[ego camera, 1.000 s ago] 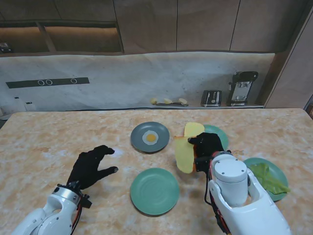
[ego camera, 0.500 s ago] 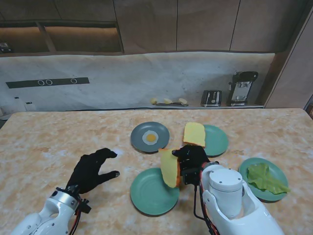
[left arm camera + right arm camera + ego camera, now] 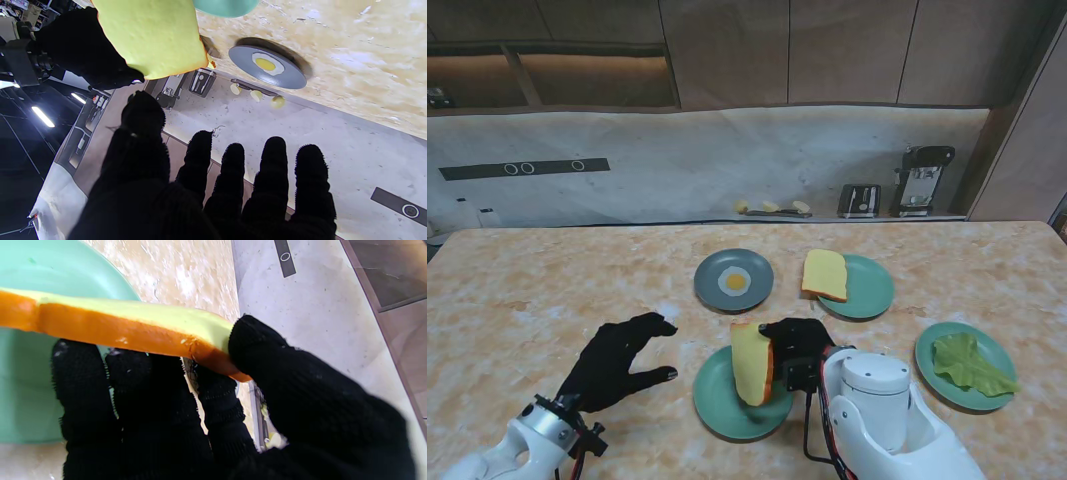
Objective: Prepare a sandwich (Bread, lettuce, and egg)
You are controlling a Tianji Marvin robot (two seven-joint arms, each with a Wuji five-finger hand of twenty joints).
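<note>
The right hand (image 3: pixel 795 345) grips a bread slice (image 3: pixel 751 362) by its edge, thumb against the pale face and fingers behind the orange crust, holding it upright over the near green plate (image 3: pixel 719 405). The left hand (image 3: pixel 617 362) hovers with its fingers spread, grasping nothing, to the left of that plate. Farther from me, a fried egg (image 3: pixel 736 282) lies on a grey plate (image 3: pixel 711 270), and a 2nd bread slice (image 3: pixel 825 273) rests partly on another green plate (image 3: pixel 872 290) to its right. Lettuce (image 3: pixel 968 364) sits on a 3rd green plate (image 3: pixel 932 344) at the far right. The countertop (image 3: pixel 517 290) is mottled beige stone, backed by a pale marbled splashback (image 3: pixel 667 165) under wooden cabinets (image 3: pixel 787 50), with a dark appliance (image 3: pixel 924 180) by the wall
</note>
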